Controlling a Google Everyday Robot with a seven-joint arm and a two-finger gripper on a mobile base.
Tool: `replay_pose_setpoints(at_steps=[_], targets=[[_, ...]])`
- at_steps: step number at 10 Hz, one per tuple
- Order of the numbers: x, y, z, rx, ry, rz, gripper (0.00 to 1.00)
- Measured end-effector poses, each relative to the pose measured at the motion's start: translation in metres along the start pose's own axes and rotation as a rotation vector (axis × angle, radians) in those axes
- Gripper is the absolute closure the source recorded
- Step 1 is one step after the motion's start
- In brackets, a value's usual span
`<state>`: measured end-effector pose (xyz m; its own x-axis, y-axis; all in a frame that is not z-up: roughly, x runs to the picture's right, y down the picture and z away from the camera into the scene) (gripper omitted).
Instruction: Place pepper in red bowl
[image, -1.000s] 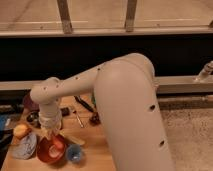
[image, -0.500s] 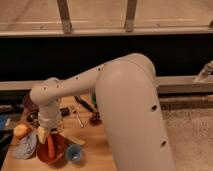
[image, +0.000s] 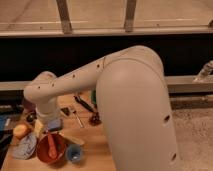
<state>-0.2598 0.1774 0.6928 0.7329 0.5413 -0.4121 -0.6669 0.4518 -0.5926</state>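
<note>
Resting inside the red bowl (image: 42, 155): the pepper (image: 52, 146). Gripper (image: 50, 127) just above, at 12 o'clock; fingers open

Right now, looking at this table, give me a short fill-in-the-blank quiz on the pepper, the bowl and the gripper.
1. The pepper lies inside the ____ bowl.
2. The gripper hangs directly ____ that bowl.
3. The small blue cup stands to the ____ of the bowl in the camera view.
4. The dark grape-like cluster rests on the ____.

Missing words: red; above; right; table
</note>
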Motion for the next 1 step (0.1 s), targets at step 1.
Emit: replay_pose_setpoints(at_steps=[1], targets=[[-0.0009, 0.0024, 0.0007, -0.002, -0.001, -0.004, 0.2]])
